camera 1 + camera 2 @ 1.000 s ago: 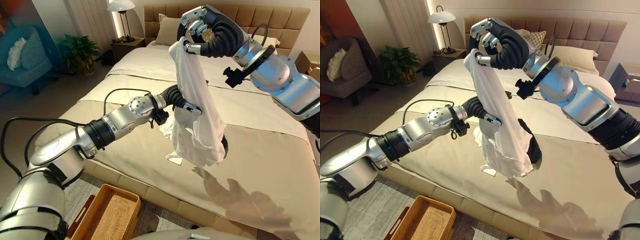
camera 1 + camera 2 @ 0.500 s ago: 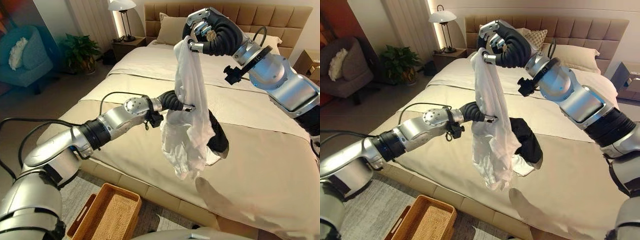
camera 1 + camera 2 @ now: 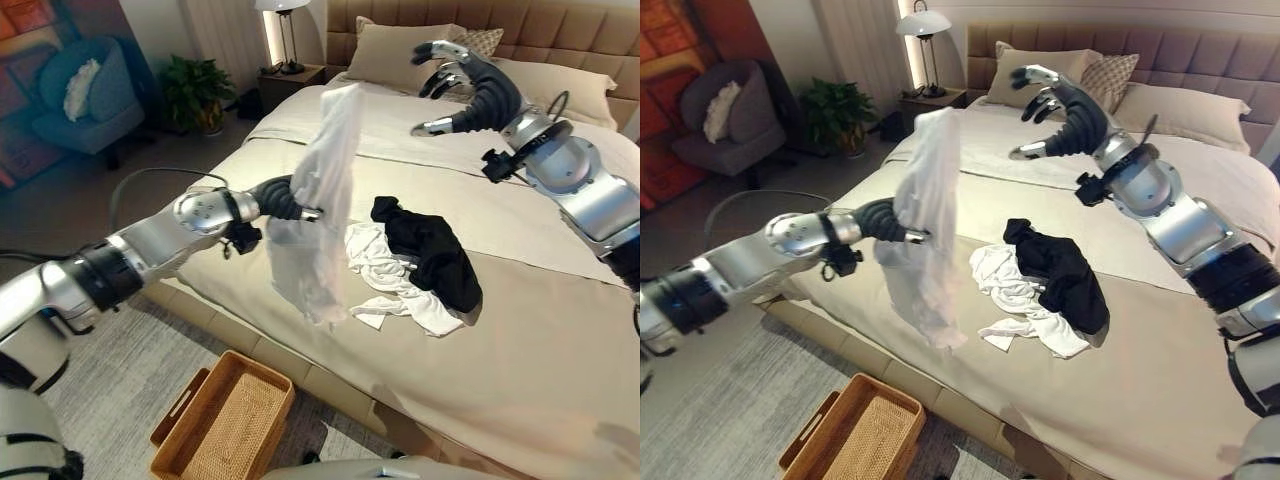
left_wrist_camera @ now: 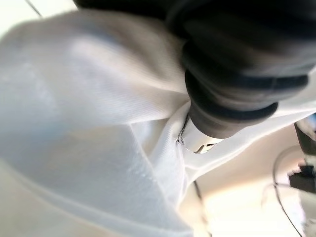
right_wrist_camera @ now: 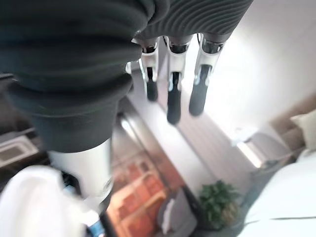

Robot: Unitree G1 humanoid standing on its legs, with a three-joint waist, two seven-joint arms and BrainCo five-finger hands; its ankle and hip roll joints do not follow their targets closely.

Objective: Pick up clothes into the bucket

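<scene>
While gripped mid-length by the left robot hand (image 3: 292, 203), white shirt (image 3: 318, 200) hanging over the bed (image 3: 540, 330) edge, at 1 o'clock from the basket (image 3: 225, 425) on the floor; right robot hand (image 3: 462, 80) raised with fingers spread, holding nothing. Carry step under way, by the look of it. Next: swing toward 7 o'clock over the basket and let go, then back for the white (image 3: 395, 285) and black (image 3: 432, 250) clothes on the bed.

- White garment (image 3: 318, 215): thin fabric, hanging long and crumpled, its middle bunched round the left hand (image 3: 296, 206) fingers, 1 end flung up above them.
- White garment on bed (image 3: 392, 283): crumpled heap, well below the spread right hand (image 3: 455, 85) fingers.
- Black garment (image 3: 432, 253): crumpled, overlapping that heap.
- Wicker basket (image 3: 222, 421): rectangular, on floor, at 7 o'clock from the left fingers.
</scene>
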